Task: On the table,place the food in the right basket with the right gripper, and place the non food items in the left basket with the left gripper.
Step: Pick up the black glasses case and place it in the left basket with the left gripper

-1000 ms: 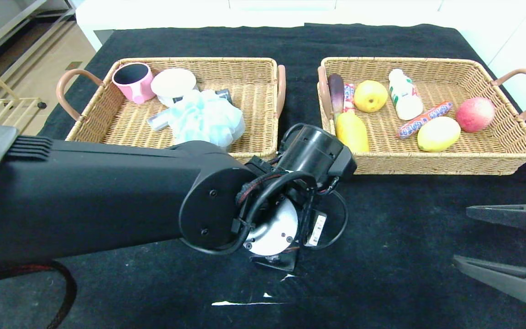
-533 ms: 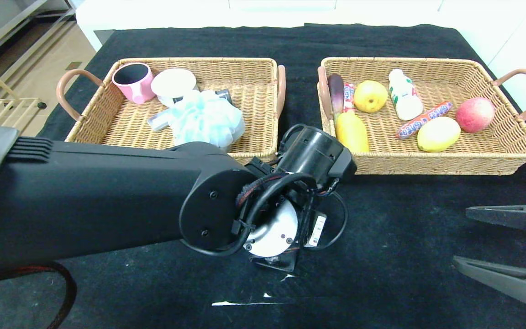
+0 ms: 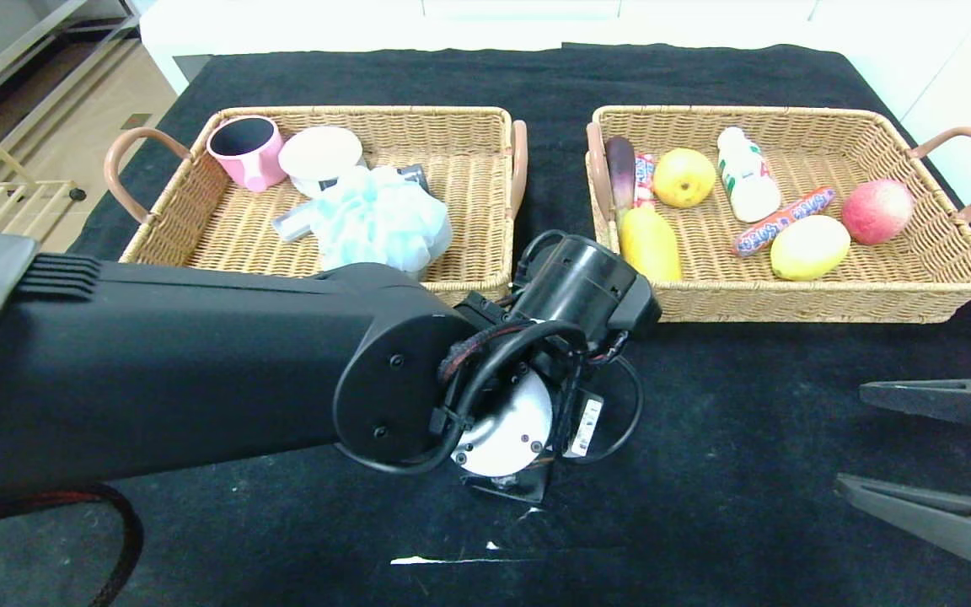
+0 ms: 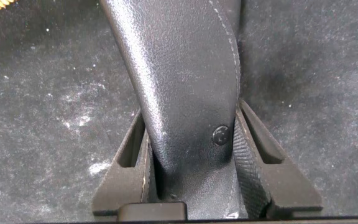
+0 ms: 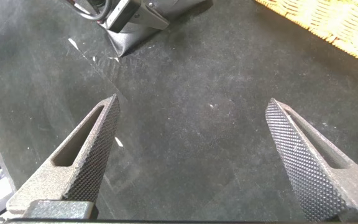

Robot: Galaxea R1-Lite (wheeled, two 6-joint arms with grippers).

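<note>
**Left gripper clamped on a black leathery item, low over the table**

Left gripper [image 4: 191,180] is down at the table [image 3: 747,438], its ribbed fingers [image 4: 250,165] pressed against both sides of a black leathery item [image 4: 179,81] with a grained surface, a stitched seam and a small rivet. From the head view the left arm's wrist hides the gripper; only a dark corner of the item [image 3: 512,486] shows beneath it, in front of the gap between the two baskets and near the table's front edge.

Right gripper [image 3: 932,447] hovers over the front right of the black felt cloth with its knurled, wedge-shaped fingers [image 5: 79,162] spread wide and nothing between them. Open cloth lies all around it.

Left basket [image 3: 469,126], woven wicker with looped handles, holds a pink mug [image 3: 245,150], a white round lid [image 3: 319,153] and a pale blue mesh puff [image 3: 380,221]; its right end is bare weave. Right basket [image 3: 949,278] holds a mango [image 3: 650,243], a lemon [image 3: 809,246], a red apple [image 3: 877,211], a yellow pear [image 3: 683,177], a white bottle [image 3: 747,185], a wrapped sausage [image 3: 782,220] and a purple eggplant [image 3: 619,169].
</note>
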